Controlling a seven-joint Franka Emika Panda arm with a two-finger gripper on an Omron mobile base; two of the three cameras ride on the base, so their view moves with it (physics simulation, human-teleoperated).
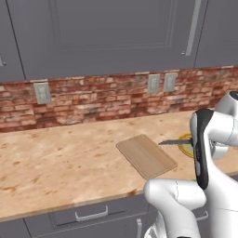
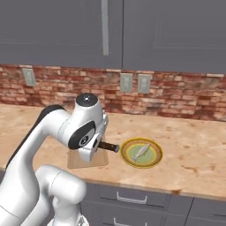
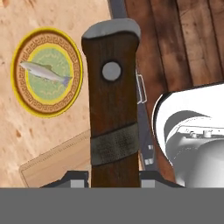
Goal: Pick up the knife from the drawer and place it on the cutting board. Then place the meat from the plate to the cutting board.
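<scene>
My gripper (image 3: 111, 177) is shut on the knife (image 3: 111, 109), whose dark brown handle rises between the fingertips in the hand view. It hangs above the counter's front edge, between the cutting board (image 1: 146, 155) and the yellow-rimmed plate (image 2: 141, 153). The silver blade of the knife (image 1: 174, 142) pokes out leftward over the board's right end, and the handle of the knife (image 2: 108, 146) sticks out toward the plate. The pale meat (image 2: 141, 151) lies in the middle of the plate (image 3: 47, 72). A corner of the cutting board (image 3: 57, 162) shows below the knife. Drawer fronts are in view.
The beige stone counter (image 1: 60, 158) stretches wide to the left of the board. A brick backsplash with outlets (image 1: 42, 92) and grey upper cabinets stand behind. Grey drawer fronts with handles (image 1: 90, 214) run under the counter edge. My own arm (image 1: 204, 148) hides part of the plate.
</scene>
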